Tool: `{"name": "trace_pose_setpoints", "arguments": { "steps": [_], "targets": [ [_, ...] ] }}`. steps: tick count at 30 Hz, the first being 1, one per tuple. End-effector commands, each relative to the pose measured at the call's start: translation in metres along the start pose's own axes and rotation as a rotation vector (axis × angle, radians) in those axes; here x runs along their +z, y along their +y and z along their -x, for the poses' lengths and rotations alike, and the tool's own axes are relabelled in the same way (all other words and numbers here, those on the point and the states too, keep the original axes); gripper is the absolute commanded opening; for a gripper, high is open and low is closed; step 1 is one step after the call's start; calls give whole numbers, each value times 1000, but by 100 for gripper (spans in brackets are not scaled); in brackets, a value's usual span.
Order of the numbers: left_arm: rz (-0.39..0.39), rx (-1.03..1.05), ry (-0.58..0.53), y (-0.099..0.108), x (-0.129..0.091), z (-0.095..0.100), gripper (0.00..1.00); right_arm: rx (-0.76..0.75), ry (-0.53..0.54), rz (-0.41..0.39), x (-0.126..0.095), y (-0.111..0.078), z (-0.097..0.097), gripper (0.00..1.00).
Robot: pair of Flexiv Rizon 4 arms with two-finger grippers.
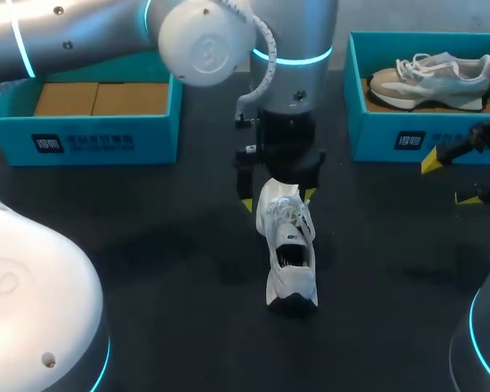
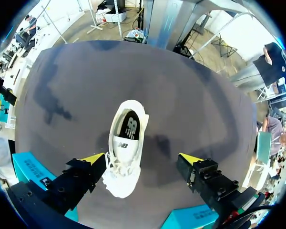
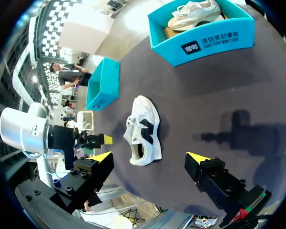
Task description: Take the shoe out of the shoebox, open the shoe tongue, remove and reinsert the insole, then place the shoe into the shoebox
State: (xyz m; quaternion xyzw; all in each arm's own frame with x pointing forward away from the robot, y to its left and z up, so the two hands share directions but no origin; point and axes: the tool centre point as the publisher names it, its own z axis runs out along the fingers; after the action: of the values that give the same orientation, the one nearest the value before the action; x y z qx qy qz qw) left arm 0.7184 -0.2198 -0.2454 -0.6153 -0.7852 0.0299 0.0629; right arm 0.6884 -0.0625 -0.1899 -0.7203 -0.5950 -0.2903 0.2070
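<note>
**Shoe out on the surface, tongue next**

From above, the shoe (image 1: 288, 245) stands upright on the dark surface (image 1: 147, 261), well clear of both boxes. Its toe is under the left gripper (image 1: 278, 199), whose fingers are spread to either side. The right gripper (image 1: 451, 180) hangs near the right box (image 1: 376, 143), also spread and holding nothing.

The left wrist view shows one finger just beside the laces (image 2: 115, 167); I can't quite tell whether it touches them. The other finger is well apart. The tongue (image 2: 125, 143) lies ahead, toward the heel.

In the right wrist view the shoe sits side-on ahead of the open fingers.

Opening the tongue looks like the step in hand. I'd centre the left gripper over the tongue's tip and pinch that, not the laces. The right gripper could steady the heel, since a light shoe may tip or slide when pulled.
</note>
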Motion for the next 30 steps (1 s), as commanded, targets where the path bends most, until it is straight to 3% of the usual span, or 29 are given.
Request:
{"name": "trace_pose_setpoints", "arguments": {
  "steps": [1,5,8,12,13,15,18,30],
  "targets": [
    [-33,-47,-32,-10,4,-6,100,1,-4,1,1,0,-1,100],
    [-44,-294,-92,-35,7,-12,100,1,-4,1,1,0,-1,100],
    [-36,-656,-93,-48,10,-6,100,1,-4,1,1,0,-1,100],
    [-136,-975,-83,-53,13,-7,100,1,-4,1,1,0,-1,100],
    [-123,-1052,-114,-53,13,-9,100,1,-4,1,1,0,-1,100],
    [-203,-1121,-105,-53,15,-13,100,1,-4,1,1,0,-1,100],
    [-248,-1203,-109,-52,20,-16,100,1,-4,1,1,0,-1,100],
    [-316,-1324,-126,-68,47,-16,100,1,-4,1,1,0,-1,100]
  ]
}}
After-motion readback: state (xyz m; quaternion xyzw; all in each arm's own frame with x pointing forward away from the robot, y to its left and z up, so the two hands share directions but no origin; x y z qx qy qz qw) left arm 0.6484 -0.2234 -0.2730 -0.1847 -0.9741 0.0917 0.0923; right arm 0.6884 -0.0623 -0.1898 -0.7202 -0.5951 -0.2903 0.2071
